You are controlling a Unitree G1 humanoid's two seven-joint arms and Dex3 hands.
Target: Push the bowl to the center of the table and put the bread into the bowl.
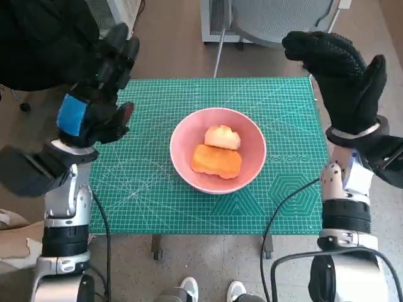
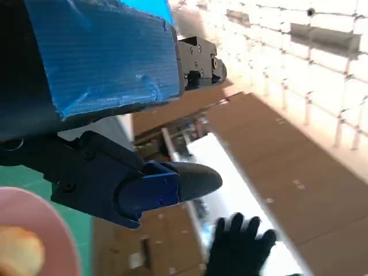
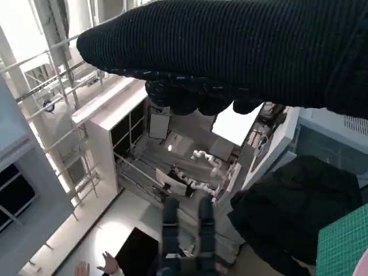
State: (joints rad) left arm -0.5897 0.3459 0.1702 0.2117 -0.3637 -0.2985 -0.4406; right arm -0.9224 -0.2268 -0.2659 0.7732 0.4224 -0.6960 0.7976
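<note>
A pink bowl (image 1: 218, 151) sits at the middle of the green cutting mat (image 1: 138, 182). Two pieces of bread lie in it: an orange-brown loaf (image 1: 216, 161) and a paler bun (image 1: 221, 137) touching behind it. My left hand (image 1: 96, 113) is raised over the mat's left edge, fingers apart, holding nothing. My right hand (image 1: 343, 75) is raised over the mat's far right corner, fingers spread and empty. The left wrist view shows the bowl's rim (image 2: 54, 233), a bit of bread (image 2: 20, 252) and the right hand (image 2: 238, 247) across from it.
A grey chair (image 1: 277, 19) and its white base stand beyond the table's far edge. A black cable (image 1: 283, 207) runs over the mat's near right corner. Feet of a person (image 1: 211, 290) show below the near edge. A dark garment (image 1: 38, 38) lies at far left.
</note>
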